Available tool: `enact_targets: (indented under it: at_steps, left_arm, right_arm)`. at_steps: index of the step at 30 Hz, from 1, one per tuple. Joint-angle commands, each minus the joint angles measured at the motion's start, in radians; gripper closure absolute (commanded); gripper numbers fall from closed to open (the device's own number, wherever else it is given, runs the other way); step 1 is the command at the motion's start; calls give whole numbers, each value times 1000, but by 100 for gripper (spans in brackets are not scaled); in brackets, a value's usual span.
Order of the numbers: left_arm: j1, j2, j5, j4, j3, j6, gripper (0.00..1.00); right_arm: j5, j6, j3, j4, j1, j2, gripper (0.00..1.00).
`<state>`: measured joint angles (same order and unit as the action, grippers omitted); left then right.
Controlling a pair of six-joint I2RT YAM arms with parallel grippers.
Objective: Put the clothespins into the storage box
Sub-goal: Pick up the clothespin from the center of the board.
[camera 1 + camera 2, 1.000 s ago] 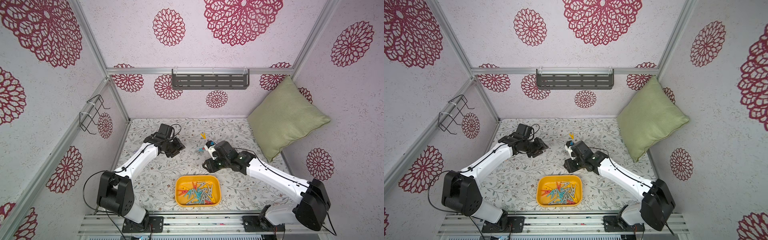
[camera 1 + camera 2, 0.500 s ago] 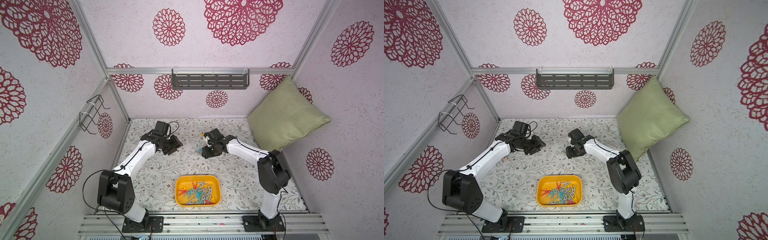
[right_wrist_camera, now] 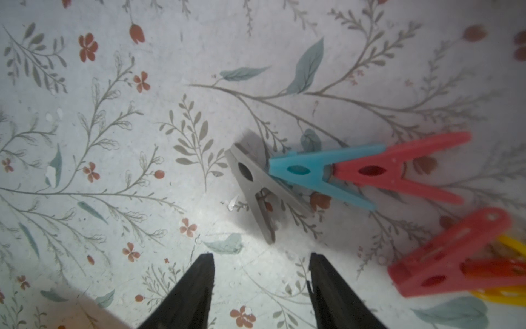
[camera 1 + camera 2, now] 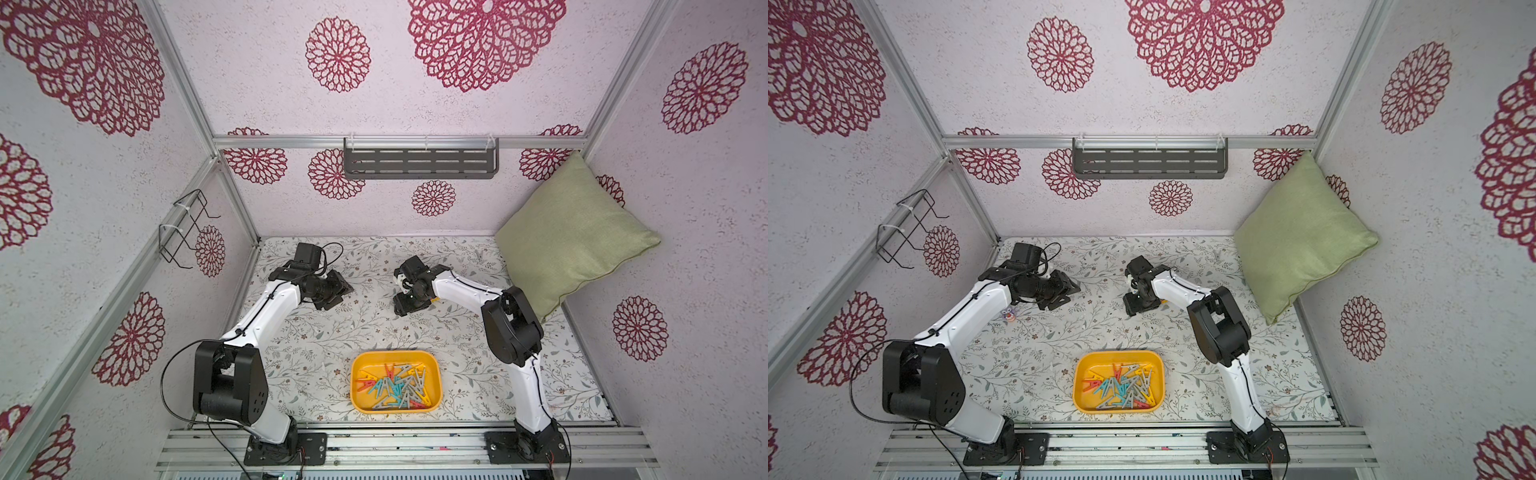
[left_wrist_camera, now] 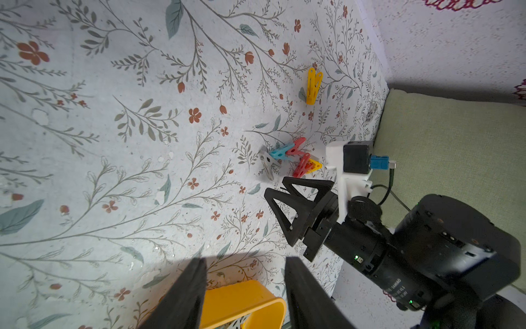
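Clothespins [image 3: 313,171] clustered just ahead of right gripper [image 3: 260,259], jaws apart and empty.

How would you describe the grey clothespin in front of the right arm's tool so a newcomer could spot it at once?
Find the green pillow; on the flowered table beside it, the right tool points at a small cluster of clothespins. The grey clothespin lies at the cluster's edge nearest that tool, touching a teal one, the cluster's only grey piece.
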<state>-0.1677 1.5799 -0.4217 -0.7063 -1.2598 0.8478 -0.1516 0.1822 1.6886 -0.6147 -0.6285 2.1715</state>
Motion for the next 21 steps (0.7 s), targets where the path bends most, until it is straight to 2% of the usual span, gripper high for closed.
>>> enact_targets:
  at_steps: [1,11,21]
  left_arm:
    - [13,23,-24,-23,-8,-28,49]
    - [29,19,-33,-48,-12,-49,49]
    - [40,-15,-35,-45,23,-51,49]
  right_arm:
    - [26,-30,53,-47,0,26,42]
    - [-11,-30,183,-89,-3,124,59]
    - [-48,-33,256,-118,-38,154,89]
